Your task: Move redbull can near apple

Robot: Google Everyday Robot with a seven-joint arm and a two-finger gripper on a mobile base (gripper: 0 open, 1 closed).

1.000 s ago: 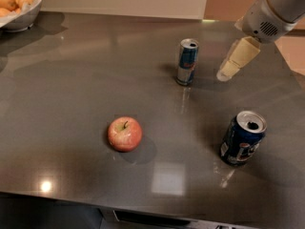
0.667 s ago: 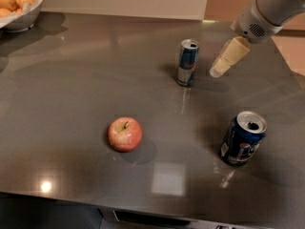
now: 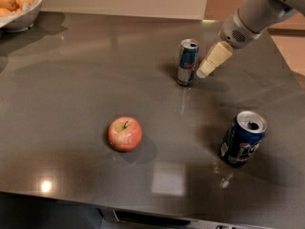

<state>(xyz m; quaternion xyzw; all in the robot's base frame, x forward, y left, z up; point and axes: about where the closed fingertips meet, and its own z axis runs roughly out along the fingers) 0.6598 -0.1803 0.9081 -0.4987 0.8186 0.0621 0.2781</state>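
Since a second ago, the cream-coloured gripper has slid toward 9 o'clock. It now sits just beside the slim blue-and-silver redbull can, at the can's 3 o'clock, with its tip up near the can's upper part. We cannot tell whether it touches the can; it is open, though it reads as one pale wedge.

Risk, as we judge it: the can is tall and narrow. A sideways nudge from this angle could tip it toward 9 o'clock or skate it across the glossy grey tabletop before any grip is set.

The can stands upright at the far side of the table. The round red-pink apple is well apart at its 7 o'clock. A dark blue Pepsi can stands at its 5 o'clock, clear of the straight path to the apple.

Pose: the grey arm enters from 2 o'clock, and the gripper slants down toward 8 o'clock.
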